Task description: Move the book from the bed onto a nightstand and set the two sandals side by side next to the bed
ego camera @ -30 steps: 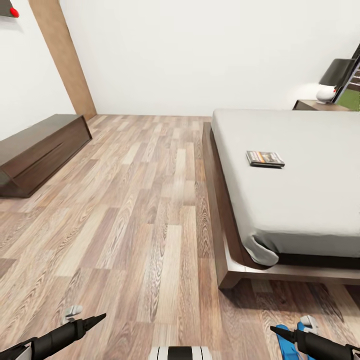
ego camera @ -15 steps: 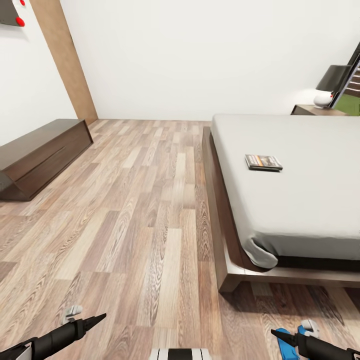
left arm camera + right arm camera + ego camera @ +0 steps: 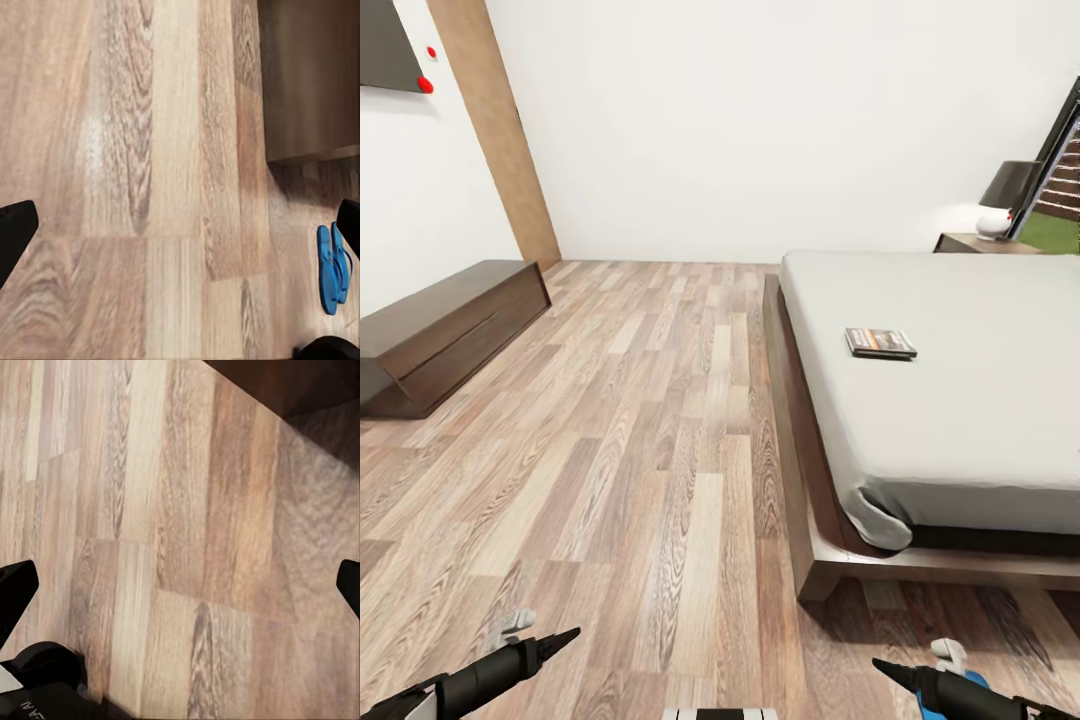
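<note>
On the grey-mattressed dark wooden bed lies a small dark paperback book; beside its foot, blue flip-flops; both pincers spread wide, empty.

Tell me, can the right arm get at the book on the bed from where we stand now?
Probably not. The book lies well up the bed, while the right pincer hangs low over the floor short of the bed's foot. Nothing blocks it; drive closer first.

Wood-plank floor between spread black jaws, dark bed frame at corner
</note>
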Tool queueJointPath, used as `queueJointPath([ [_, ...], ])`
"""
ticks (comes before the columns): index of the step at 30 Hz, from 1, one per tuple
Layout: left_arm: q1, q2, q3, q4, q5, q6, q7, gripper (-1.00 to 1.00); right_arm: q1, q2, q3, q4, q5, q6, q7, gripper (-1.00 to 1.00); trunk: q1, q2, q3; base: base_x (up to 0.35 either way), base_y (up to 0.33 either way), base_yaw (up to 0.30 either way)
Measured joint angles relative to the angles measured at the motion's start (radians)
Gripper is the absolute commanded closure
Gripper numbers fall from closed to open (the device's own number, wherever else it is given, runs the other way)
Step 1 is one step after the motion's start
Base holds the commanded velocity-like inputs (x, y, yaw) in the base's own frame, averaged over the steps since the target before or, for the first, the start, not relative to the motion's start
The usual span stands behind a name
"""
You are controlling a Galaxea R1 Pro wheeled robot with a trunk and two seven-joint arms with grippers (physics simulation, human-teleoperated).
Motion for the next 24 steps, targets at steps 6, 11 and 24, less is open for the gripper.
queueJointPath([
  [6, 0.000, -0.042, 0.001, 0.010, -0.001, -0.052, 0.188, -1.00, 0.000, 0.032, 0.000, 0.027, -0.001, -0.059, -0.101, -1.00, -0.003, 0.001, 0.023, 0.000, 0.000, 0.000],
  [11, 0.003, -0.062, 0.002, 0.035, -0.002, -0.103, 0.233, -1.00, 0.000, 0.036, 0.000, 0.043, -0.002, -0.065, -0.114, -1.00, -0.005, 0.003, 0.043, 0.000, 0.000, 0.000],
  [24, 0.027, -0.188, -0.003, 0.040, -0.007, -0.195, 0.476, -1.00, 0.000, 0.037, 0.001, 0.052, -0.001, -0.067, -0.119, -1.00, -0.011, 0.006, 0.093, 0.000, 0.000, 0.000],
])
